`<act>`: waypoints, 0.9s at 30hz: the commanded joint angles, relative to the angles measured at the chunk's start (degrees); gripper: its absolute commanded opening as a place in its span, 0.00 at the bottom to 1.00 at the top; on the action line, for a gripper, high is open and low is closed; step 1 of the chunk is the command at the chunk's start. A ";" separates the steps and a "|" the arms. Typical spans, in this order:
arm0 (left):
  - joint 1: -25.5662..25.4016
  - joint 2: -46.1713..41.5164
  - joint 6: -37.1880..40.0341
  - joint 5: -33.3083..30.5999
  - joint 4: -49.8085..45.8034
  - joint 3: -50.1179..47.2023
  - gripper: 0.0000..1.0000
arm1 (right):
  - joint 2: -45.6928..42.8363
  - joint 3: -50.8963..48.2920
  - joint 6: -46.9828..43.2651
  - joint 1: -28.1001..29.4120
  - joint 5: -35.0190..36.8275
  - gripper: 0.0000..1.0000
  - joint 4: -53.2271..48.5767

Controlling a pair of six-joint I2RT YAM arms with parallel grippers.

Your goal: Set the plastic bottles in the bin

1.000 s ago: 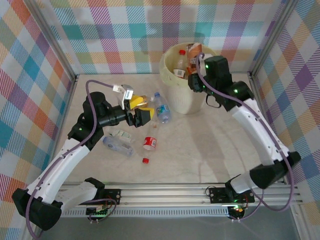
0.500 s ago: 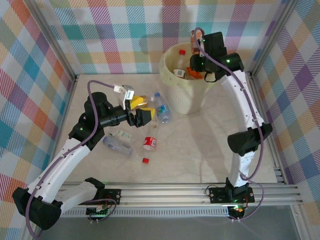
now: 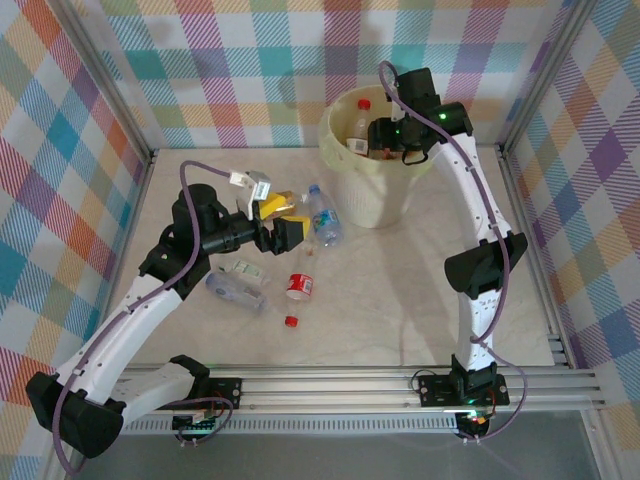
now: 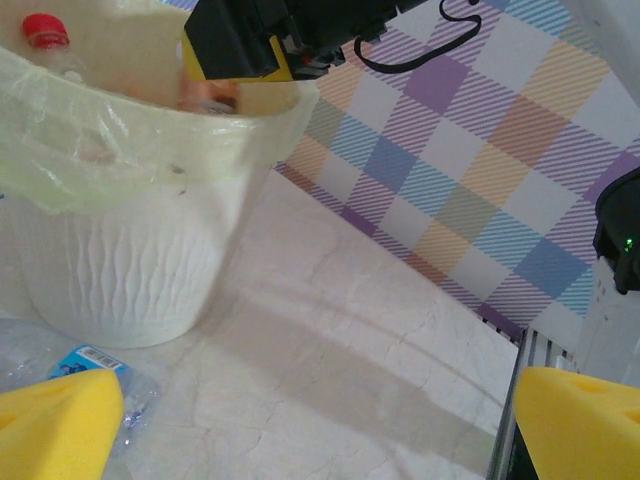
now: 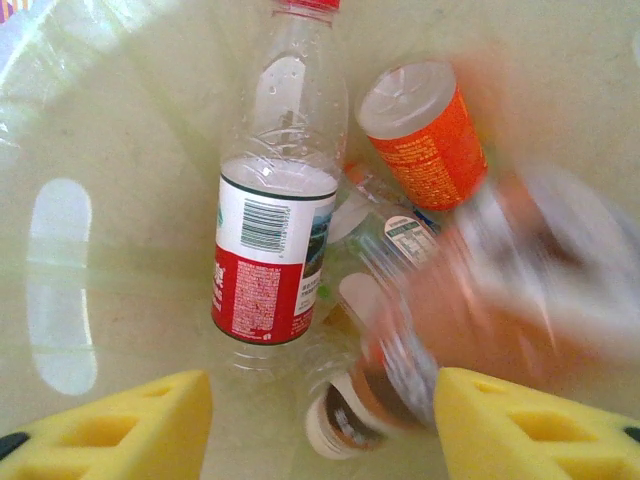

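Fingers, right: the right gripper (image 5: 320,430) was held wide open over the bin (image 5: 100,150), with nothing clamped. A blurred brown bottle (image 5: 500,290) was caught below the pads and judged to be falling.
Fingers, left: the left gripper (image 4: 318,430) was spread open and empty, high over the table (image 4: 330,350), with the blue-label bottle (image 4: 100,365) far below one pad.
Bottles: a red-label bottle (image 5: 270,260) and an orange-label bottle (image 5: 420,135) were seen inside the bin. A crushed clear bottle (image 3: 238,290) and a loose red cap (image 3: 290,321) lay on the table.
Risk: the blue-label bottle could be nudged and rolled away if a pad came down against it. Thin, slick plastic could be squeezed out of the grip.
Materials: the bin wall (image 4: 110,270) was pale plastic with wavy ribs. A translucent liner (image 4: 90,150) was folded over the rim, and the pads were yellow foam.
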 commanded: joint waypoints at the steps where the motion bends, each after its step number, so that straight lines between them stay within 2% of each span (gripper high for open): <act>1: -0.55 0.22 1.52 -0.59 -1.19 1.04 1.00 | -1.29 1.66 0.40 -0.44 -1.11 0.64 0.04; 6: -0.59 -0.12 1.62 -0.97 -1.39 1.13 1.00 | -3.81 1.24 -0.49 -0.43 -2.53 0.67 1.12; 9: -0.61 -0.26 1.95 -1.31 -1.68 1.16 1.00 | -7.64 -2.93 -1.23 -0.41 -4.59 0.70 3.91; 15: -0.62 0.85 1.72 -1.42 -1.48 1.16 1.00 | -18.75 -16.15 -1.69 -0.41 -8.44 0.72 10.63; 20: -0.60 0.22 3.52 -3.21 -3.92 1.91 1.00 | -32.08 -35.55 -1.79 -0.08 -15.63 0.73 21.17; 27: -0.62 0.45 4.58 -6.03 -6.01 2.35 1.00 | -46.12 -53.58 -0.28 2.06 -21.20 0.76 25.06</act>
